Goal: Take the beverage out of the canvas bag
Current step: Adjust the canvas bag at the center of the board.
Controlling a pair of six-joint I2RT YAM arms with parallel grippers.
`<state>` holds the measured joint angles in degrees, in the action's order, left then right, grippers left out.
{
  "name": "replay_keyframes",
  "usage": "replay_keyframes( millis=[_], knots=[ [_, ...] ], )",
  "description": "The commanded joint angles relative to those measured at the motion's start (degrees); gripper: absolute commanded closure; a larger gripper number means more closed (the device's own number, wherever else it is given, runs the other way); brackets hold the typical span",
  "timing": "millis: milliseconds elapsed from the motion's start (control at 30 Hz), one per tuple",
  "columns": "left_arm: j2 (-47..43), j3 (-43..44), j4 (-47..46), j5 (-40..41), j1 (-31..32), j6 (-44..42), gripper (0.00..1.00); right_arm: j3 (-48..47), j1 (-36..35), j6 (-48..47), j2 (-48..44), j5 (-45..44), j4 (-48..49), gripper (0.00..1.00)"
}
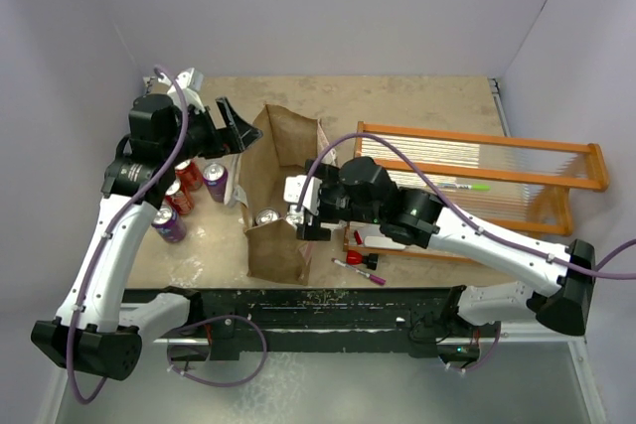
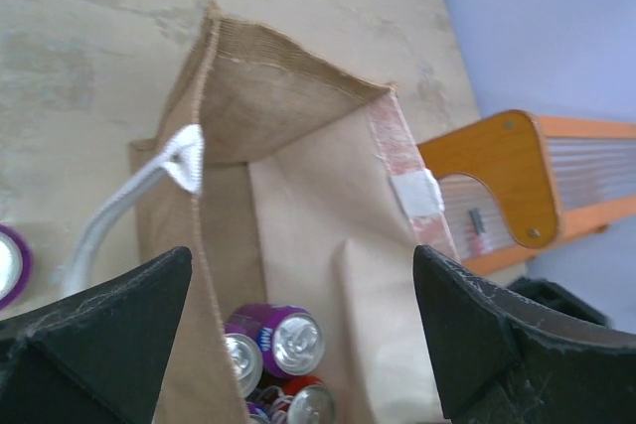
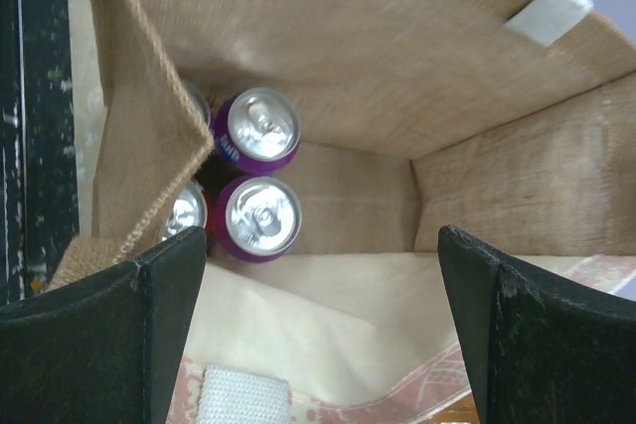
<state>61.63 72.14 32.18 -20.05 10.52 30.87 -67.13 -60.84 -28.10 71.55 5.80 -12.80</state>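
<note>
Table [image 1: 417, 106]: pale tan top, mottled and worn, closed in by plain lilac-grey walls
Canvas bag [image 1: 283, 146]: stands upright near the table's middle with its mouth open upward; tall and rectangular, of coarse tan-brown weave, with a smoother, paler lining on one inner wall; the near-left wall sags inward in a soft fold
Rack [image 1: 477, 136]: orange wooden frame strung with thin pale rods, near the bag at its 3 o'clock
Left gripper [image 1: 241, 136]: black, hangs by the bag's rim at about 11 o'clock; its fingers [image 2: 99, 335] are spread wide with nothing between them
Right gripper [image 1: 298, 211]: sits over the bag's mouth toward 4 o'clock, looking down inside; its fingers [image 3: 547, 335] are also wide apart and hold nothing
Cans in the bag [image 3: 260, 126]: upright on the bottom at the bag's 6 o'clock end, packed so they touch; round silver tops with pull tabs; two purple ones show plainly, two more are half hidden under the folded wall, and one shows red in the left wrist view
Loose cans [image 1: 179, 196]: a small cluster of purple and red ones on the table at 9 o'clock of the bag
Handles [image 2: 185, 158]: white woven webbing stitched at the rim; one loop hangs outside at 9 o'clock
Markers [image 1: 360, 270]: thin pens on the table at 4 o'clock of the bag, by the rack's near edge
</note>
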Motion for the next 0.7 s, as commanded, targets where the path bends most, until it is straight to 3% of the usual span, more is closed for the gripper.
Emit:
replay_keyframes(
  millis=[0,233,400,667],
  knots=[
    [-0.36,-1.16,-5.81,-9.96,0.24,5.04,0.09,5.14,-0.15,-5.34,-2.46,2.68,3.88,0.0],
    [-1.34,-6.15,-7.11,-6.97,7.37,6.88,0.15,15.0,-0.24,-8.89,-4.65,2.9,8.06,0.0],
    [0.31,-6.78,-4.95,-3.87,13.53,8.29,0.18,16.28,-0.16,-9.99,-3.09,10.17,5.29,0.01],
    [1.16,-8.32,0.16,-2.37,14.26,7.31,0.18,18.35,0.68,-10.16,-1.48,13.18,6.34,0.04]
  ],
)
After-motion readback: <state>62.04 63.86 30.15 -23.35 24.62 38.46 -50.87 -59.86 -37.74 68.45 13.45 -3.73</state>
